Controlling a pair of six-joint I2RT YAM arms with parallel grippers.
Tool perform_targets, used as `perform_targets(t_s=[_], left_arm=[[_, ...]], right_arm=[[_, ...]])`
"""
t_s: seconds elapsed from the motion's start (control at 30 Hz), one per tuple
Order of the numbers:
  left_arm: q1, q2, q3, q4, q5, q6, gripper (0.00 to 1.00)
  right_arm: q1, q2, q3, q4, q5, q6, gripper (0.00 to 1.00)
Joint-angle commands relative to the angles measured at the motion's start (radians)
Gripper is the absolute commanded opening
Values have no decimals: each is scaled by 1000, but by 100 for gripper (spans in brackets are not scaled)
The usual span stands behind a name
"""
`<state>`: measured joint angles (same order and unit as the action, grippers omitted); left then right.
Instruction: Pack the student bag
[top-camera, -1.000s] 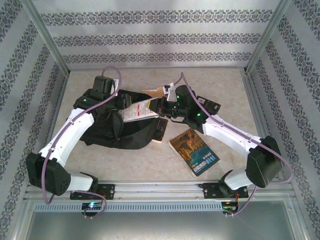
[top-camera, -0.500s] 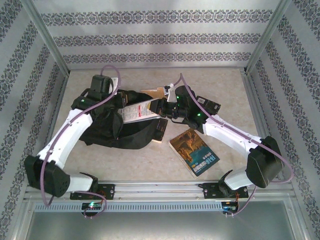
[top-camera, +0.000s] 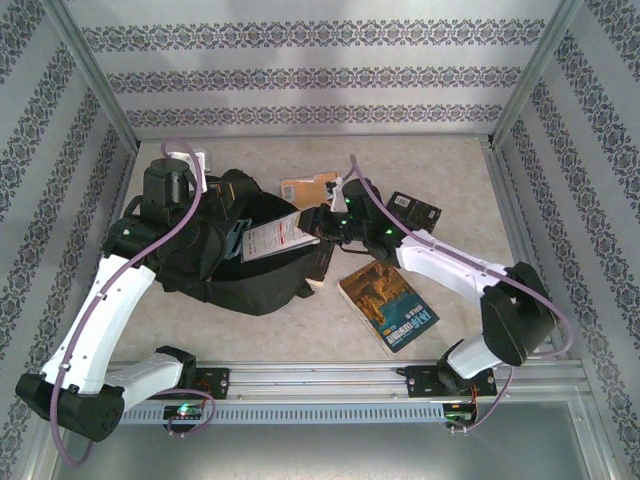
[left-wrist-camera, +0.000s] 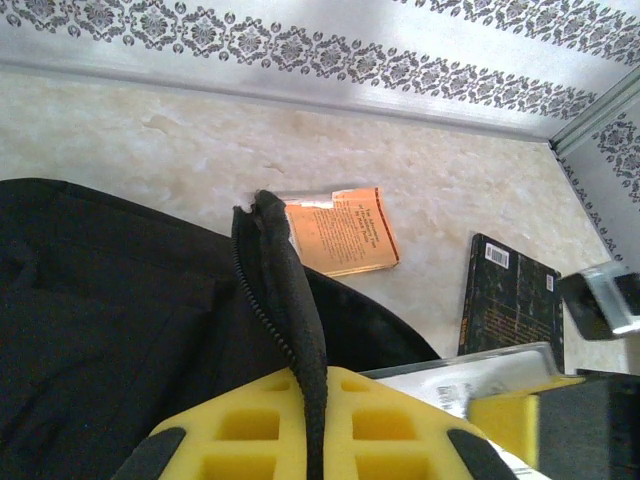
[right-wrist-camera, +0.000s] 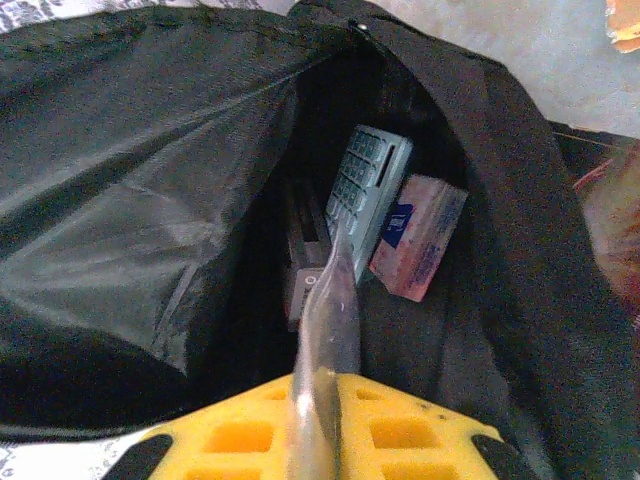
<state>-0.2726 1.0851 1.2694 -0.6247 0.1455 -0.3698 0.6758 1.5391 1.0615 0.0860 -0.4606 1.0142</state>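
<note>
The left gripper (left-wrist-camera: 310, 400) is clamped tight on the zip edge (left-wrist-camera: 285, 290) of the student bag (top-camera: 250, 280), which lies open, left of centre on the table (top-camera: 440, 170). The right gripper (right-wrist-camera: 325, 390) pinches a thin white booklet (top-camera: 275, 238), closed on it at the bag's mouth. A paperback (top-camera: 388, 303) lies further right.

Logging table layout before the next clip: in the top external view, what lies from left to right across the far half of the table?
Large black fabric backpack → thin orange paperback book → flat black book.
</note>
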Motion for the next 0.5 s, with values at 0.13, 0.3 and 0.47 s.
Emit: perform_targets(t_s=[0.13, 0.3, 0.47], left_arm=[[9, -16, -27, 128, 24, -54, 0], [8, -15, -43, 164, 33, -67, 0], [9, -16, -48, 190, 4, -69, 0]], right_arm=[[56, 134, 136, 132, 33, 156, 16], [94, 279, 174, 264, 101, 275, 18], [138, 440, 222, 441, 201, 335, 26]])
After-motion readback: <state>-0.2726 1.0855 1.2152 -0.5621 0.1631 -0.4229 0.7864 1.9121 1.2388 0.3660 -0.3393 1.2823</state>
